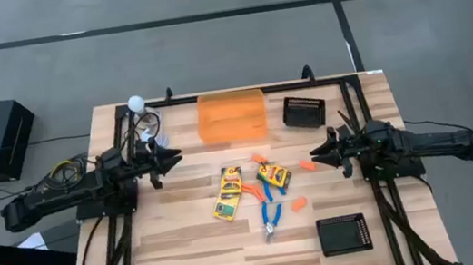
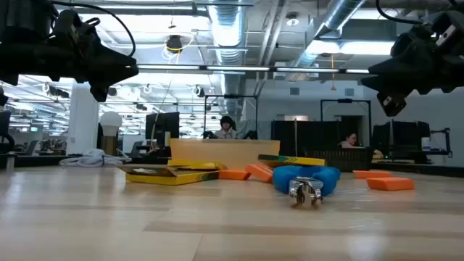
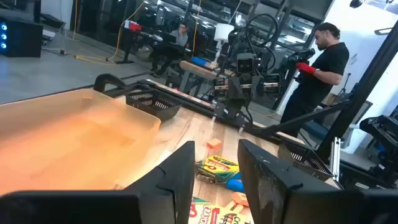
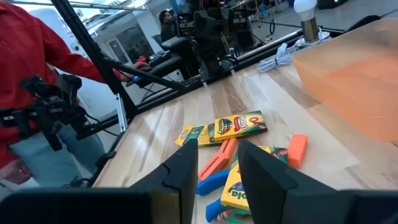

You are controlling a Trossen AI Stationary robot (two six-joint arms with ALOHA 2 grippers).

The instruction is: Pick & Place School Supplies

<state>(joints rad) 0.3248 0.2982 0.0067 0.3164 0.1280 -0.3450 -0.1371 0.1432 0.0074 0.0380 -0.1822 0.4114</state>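
Jaws: your left gripper [image 1: 171,157] stands parted, holding nothing, raised over the table [image 1: 188,249] left of the supplies | crayon boxes [image 1: 229,191] lie mid-table, the left ones running roughly far-to-near, the right one slanted | pliers [image 1: 271,212] beside them, blue handles toward the far edge | your right gripper [image 1: 317,152] parted, holding nothing, raised, facing left.

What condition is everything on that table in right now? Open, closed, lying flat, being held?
Left gripper: open, empty, above the table's left side.
Right gripper: open, empty, above the table's right side.
Crayon boxes: closed, lying mid-table, the right one propped on blue handles.
Blue-handled pliers: lying flat, not held.
Orange pieces: scattered loose around the boxes.
Orange bin: upright at the far edge, open-topped.
Black trays: flat on the table, nothing visible in them.
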